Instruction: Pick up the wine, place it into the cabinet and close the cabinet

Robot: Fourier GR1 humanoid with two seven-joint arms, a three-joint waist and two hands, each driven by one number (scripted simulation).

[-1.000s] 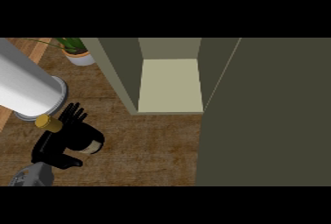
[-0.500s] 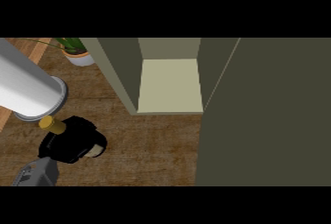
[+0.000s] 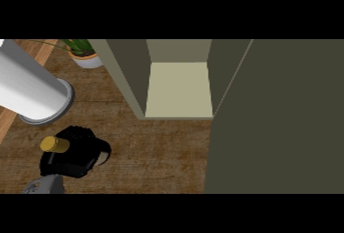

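Left hand: the left hand (image 3: pixel 73 157) curls round the wine bottle (image 3: pixel 55 144), only its gold cap showing.
Wine: low left on the wooden counter (image 3: pixel 161 150).
Cabinet: the cabinet (image 3: pixel 178 86) stands open, its door (image 3: pixel 282 113) at right.
Nearby: white cylinder (image 3: pixel 30 91), potted plant (image 3: pixel 84 52).

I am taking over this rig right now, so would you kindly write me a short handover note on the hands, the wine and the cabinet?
Left hand: curled round the wine bottle; only the bottle's yellow top shows above the fingers, at the lower left of the counter.
Right hand: not in view.
Cabinet: open, its pale shelf bare; the door stands swung out along the right side.
Done: the wine is grasped.
Left: carry it right and forward onto the shelf, let go, then close the door.
Mind the large white cylinder beside the hand; a potted plant stands at the back.
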